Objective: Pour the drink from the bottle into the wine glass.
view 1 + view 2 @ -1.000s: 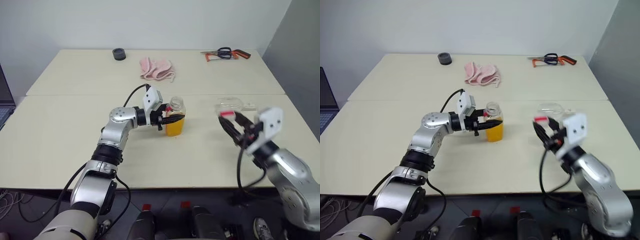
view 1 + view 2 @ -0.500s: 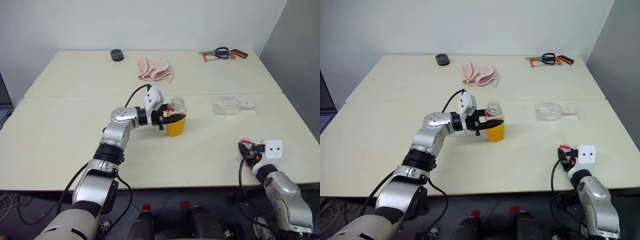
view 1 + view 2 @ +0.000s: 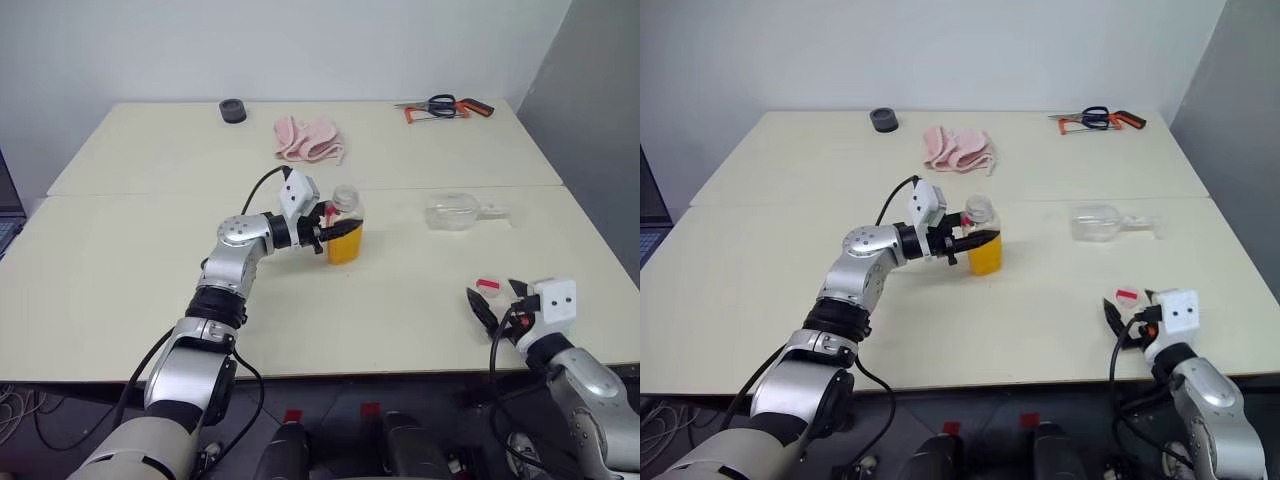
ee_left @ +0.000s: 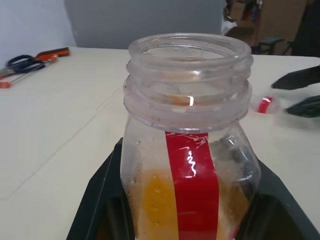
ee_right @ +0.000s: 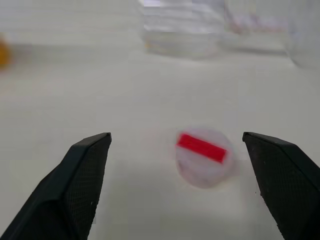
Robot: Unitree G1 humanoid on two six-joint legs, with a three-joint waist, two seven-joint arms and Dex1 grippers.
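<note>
While the bottle [image 3: 344,228] stands upright near the middle of the counter [image 3: 120,280], we see its mouth uncapped and the drink [image 4: 159,200] filling only its lower part, orange-yellow behind the red label strip. Our left hand [image 3: 338,231] is clamped narrow around the bottle's body, one black finger on each side, reaching in level from the robot's left.

Our right hand [image 3: 497,305] sits near the front edge of the counter on the right, well apart from the bottle, with its two black fingers [image 5: 75,190] spread wide and nothing between them. Just ahead of that hand, the cap [image 5: 205,156] lies flat on the counter, pale with a red stripe showing, touching neither finger.

Beyond the cap, farther back on the right, the wine glass [image 3: 455,213] lies on its side, bowl toward the bottle and stem pointing toward the right edge of the counter. We cannot tell whether any liquid is in it.

Toward the far edge of the counter we find a pink cloth [image 3: 311,138] bunched up behind the bottle, a small dark round object [image 3: 233,109] to its left, and at the far right corner scissors [image 3: 440,102] lying beside an orange-handled tool [image 3: 477,107].
</note>
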